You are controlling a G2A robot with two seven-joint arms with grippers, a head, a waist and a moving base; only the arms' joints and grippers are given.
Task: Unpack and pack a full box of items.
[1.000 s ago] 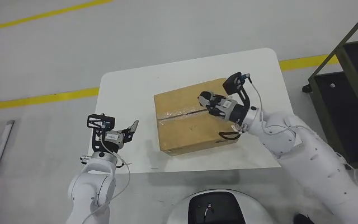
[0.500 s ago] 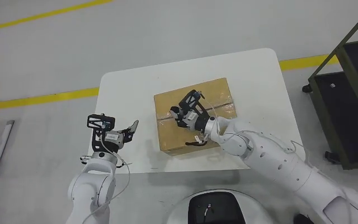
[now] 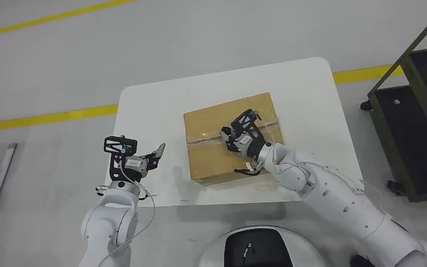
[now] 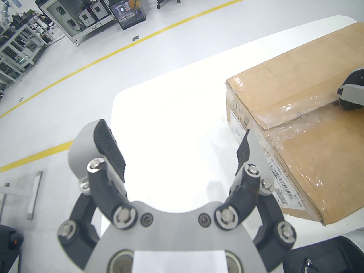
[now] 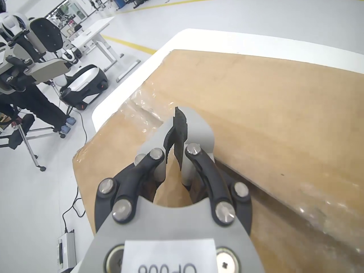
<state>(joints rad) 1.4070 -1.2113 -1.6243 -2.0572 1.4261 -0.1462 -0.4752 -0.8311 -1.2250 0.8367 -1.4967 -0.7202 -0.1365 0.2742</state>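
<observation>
Grey floor with yellow lines surrounds the white counter [image 3: 143,107]. The box [image 3: 213,127] sits mid-frame in the top view, with its flaps down and clear tape [image 3: 200,139] along the seam.

Your right jaws are pinched together, tips resting on that seam near the middle of the lid. Nothing shows between the pads [image 5: 179,132]. Your left jaws stand wide and hold nothing. They are over bare counter at the lower left of the top view, near the box's labelled end but apart from it.

You are at the very start of unpacking, I judge: the box is sealed and the seam is being worked. The next move calls for running the closed tips along the tape toward the box's left end in the top view. Press hard enough to split the film without caving the flaps. The left jaws may be needed to steady the box.

The contents are hidden. In the top view the right arm [image 3: 313,183] covers the lower right corner of the box. Beside the jaws in the right wrist view there is a dark line along the seam. You cannot tell whether the tape there is cut or only creased.
</observation>
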